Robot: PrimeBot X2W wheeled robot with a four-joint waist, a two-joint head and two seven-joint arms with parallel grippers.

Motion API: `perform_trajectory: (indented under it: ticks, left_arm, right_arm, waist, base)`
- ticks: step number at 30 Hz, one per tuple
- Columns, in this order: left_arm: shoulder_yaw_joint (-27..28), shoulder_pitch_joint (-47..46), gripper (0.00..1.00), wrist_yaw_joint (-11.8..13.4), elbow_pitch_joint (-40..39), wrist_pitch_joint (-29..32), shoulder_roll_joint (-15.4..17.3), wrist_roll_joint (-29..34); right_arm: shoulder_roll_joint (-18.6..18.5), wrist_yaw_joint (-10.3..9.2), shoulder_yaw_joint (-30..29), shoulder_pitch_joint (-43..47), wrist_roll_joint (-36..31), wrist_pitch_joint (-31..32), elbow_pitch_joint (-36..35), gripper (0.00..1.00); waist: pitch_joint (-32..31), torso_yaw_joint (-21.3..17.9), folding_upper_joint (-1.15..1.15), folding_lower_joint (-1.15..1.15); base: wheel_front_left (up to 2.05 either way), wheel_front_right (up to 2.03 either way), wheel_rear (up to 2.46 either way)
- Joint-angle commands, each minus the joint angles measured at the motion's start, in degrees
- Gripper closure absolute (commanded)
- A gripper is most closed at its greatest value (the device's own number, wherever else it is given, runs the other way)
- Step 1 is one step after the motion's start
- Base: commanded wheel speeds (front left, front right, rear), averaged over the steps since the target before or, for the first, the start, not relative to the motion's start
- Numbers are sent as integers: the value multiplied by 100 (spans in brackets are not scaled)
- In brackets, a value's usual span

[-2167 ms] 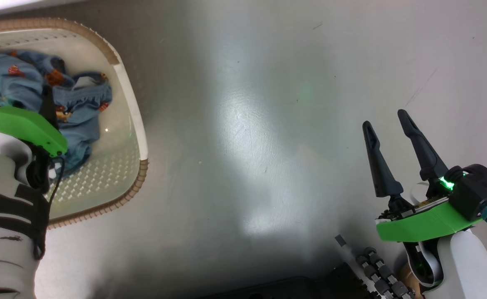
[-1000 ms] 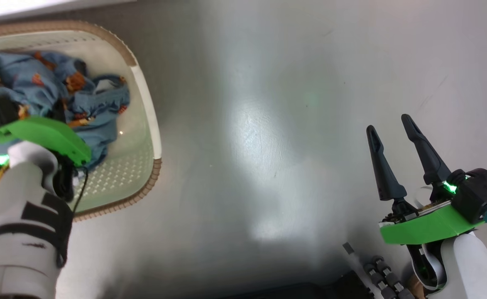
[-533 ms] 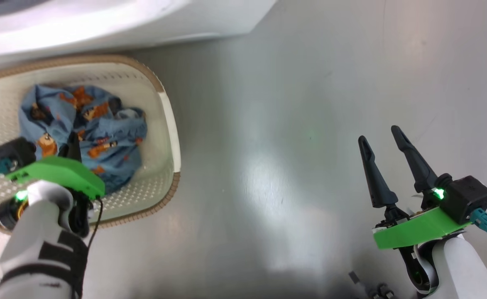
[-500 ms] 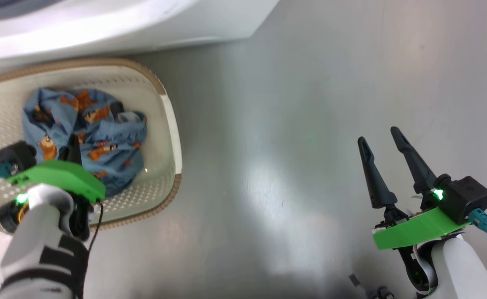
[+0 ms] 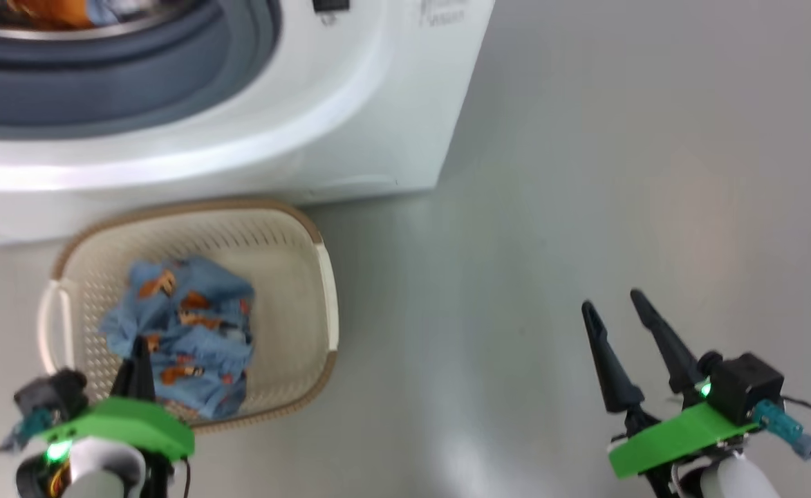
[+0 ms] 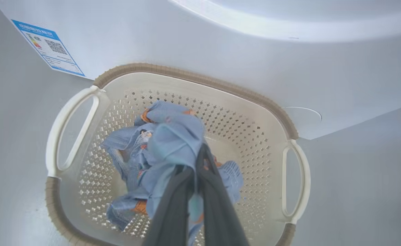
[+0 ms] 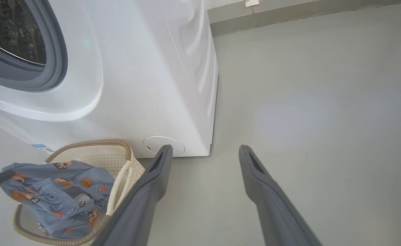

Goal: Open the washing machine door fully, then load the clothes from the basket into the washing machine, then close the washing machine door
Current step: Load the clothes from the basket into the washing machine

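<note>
Floor: one basket, one washing machine

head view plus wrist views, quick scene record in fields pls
washing machine: opening uncovered, grey gasket showing
basket: on the floor, just in front of the machine
clothes: blue printed bundle in the basket
left gripper: shut on the clothes
right gripper: open, holding nothing, over bare floor
</note>
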Motion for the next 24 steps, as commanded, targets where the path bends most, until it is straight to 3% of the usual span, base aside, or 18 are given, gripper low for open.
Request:
perform_trajectory:
  ticks: [1, 8, 17, 24]
  left_arm:
    - [218, 396, 100, -32, -330, -78, 108, 90]
    - [198, 1233, 100, 66, -1190, -78, 78, 136]
    - [-244, 2505, 100, 520, -2484, -78, 75, 34]
    - [-344, 3219, 100, 682, -3387, -79, 75, 232]
  right_arm:
    - [25, 10, 176, 248, 52, -27, -64, 0]
    - [106, 10, 260, 637, 106, -27, 66, 0]
    - [157, 10, 345, 1181, 120, -27, 123, 0]
    - [163, 10, 262, 1476, 103, -27, 79, 0]
  waist:
    - [-1047, 215, 0, 1]
    - [-1837, 290, 0, 1]
    - [-2790, 328, 0, 1]
    - [-3184, 402, 0, 1]
  base:
    - [0, 0, 0]
    - [0, 0, 0]
    - [0, 0, 0]
    - [0, 0, 0]
